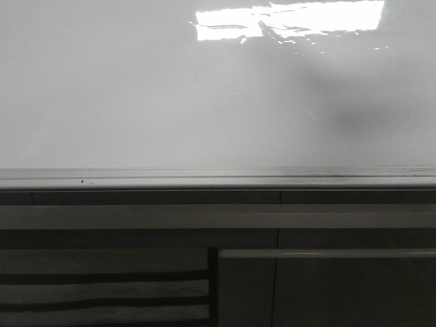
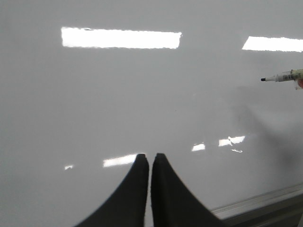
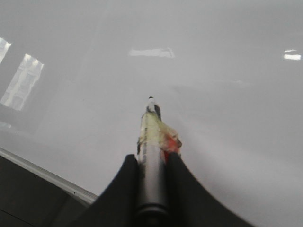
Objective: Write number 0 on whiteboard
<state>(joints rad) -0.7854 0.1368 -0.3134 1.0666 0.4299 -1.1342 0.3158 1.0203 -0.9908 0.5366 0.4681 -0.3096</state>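
The whiteboard (image 1: pixel 136 95) lies blank in front of me: I can find no stroke of the number 0 anywhere on its glossy face, only ceiling-light glare toward the far edge and a soft shadow on the right half. So I judge that I am at the very start, with the pen poised and nothing yet written. My right gripper (image 3: pixel 151 163) has its jaws clenched around the barrel of a marker pen (image 3: pixel 152 142), which has yellowish and orange tape wrapped just behind its uncapped black tip. The tip points out over the white surface, and I cannot tell from my right wrist view whether it touches the board or hangs just above it; from my left wrist view the same marker shows at the right, tip forward, seemingly apart from the board. My left gripper (image 2: pixel 150 158) hovers over the board near the aluminium frame (image 2: pixel 255 202) of its near edge, its jaws pressed together with nothing between them. The next move, as I see it, calls for bringing the tip down squarely onto the board with light, even pressure, well inside the frame, then carrying it round in one closed loop that ends where it began.
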